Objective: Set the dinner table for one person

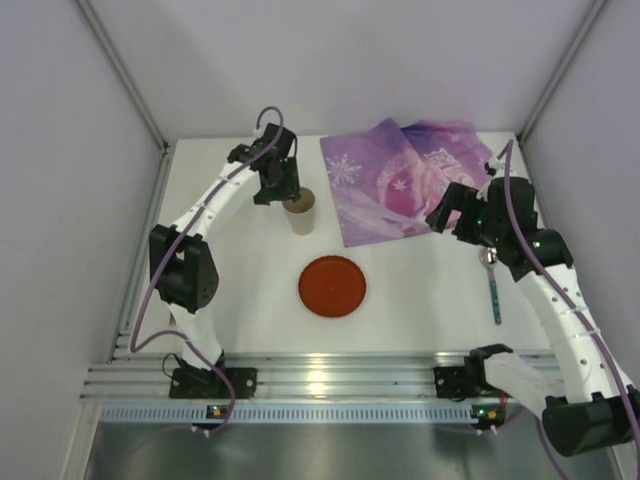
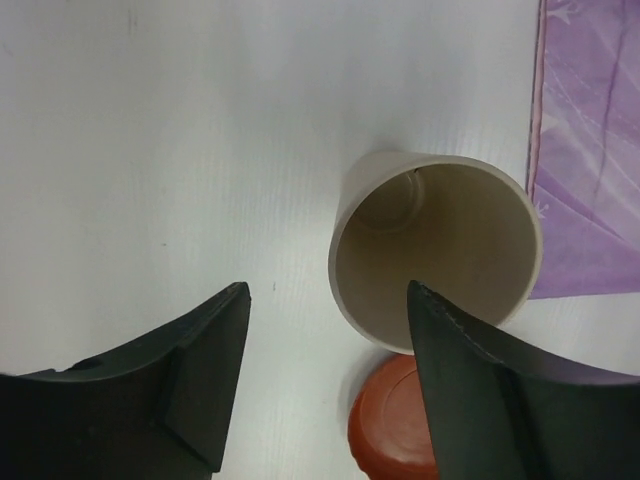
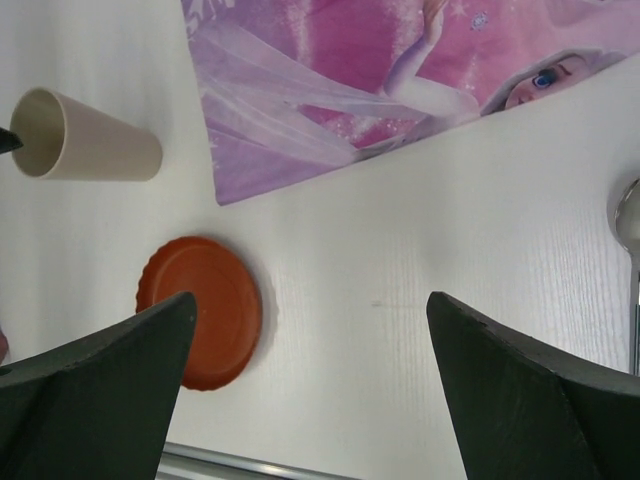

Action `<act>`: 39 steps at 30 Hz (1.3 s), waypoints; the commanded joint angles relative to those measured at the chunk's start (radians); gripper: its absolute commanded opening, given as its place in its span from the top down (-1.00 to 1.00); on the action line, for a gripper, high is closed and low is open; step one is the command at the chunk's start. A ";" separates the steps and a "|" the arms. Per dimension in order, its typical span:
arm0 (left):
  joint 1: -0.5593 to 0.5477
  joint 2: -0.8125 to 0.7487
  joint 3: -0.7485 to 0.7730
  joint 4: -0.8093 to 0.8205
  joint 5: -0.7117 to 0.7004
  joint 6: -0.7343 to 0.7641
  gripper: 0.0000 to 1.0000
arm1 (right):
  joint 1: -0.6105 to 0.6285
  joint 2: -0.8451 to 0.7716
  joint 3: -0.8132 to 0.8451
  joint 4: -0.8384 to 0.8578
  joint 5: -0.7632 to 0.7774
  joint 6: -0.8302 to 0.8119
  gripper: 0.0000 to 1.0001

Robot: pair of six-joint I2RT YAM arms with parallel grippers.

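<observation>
Lab cell: white panel walls (image 1: 60, 200), aluminium-railed table (image 1: 420, 300)

The dinner table (image 1: 420, 300) lies flat, smooth and white, silver-railed along its near edge.

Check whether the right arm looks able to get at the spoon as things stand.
Probably yes: the spoon lies alone on bare table just beside the right gripper, whose jaws stand open. Nothing lies on it or between them.
</observation>
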 commanded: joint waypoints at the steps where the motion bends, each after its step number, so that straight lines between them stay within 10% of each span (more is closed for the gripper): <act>1: -0.001 -0.001 -0.036 0.065 0.078 0.015 -0.34 | 0.000 0.019 0.036 -0.027 0.019 -0.030 -1.00; 10: 0.028 0.174 -0.019 0.077 0.186 -0.051 0.43 | -0.002 0.126 0.119 -0.030 -0.009 -0.051 -0.97; 13: 0.030 0.176 -0.006 0.089 0.186 -0.048 1.00 | 0.003 0.146 0.125 -0.026 -0.014 -0.058 -0.95; 25: 0.103 -0.077 -0.018 -0.073 0.100 -0.049 1.00 | 0.352 0.771 0.417 -0.036 -0.003 -0.055 -0.82; 32: 0.126 -0.341 -0.096 -0.153 0.109 -0.080 1.00 | 0.389 1.166 0.860 -0.159 0.055 -0.108 -0.84; 39: 0.125 -0.543 -0.248 -0.153 0.091 -0.079 1.00 | 0.437 1.324 0.964 -0.196 0.100 -0.088 -0.80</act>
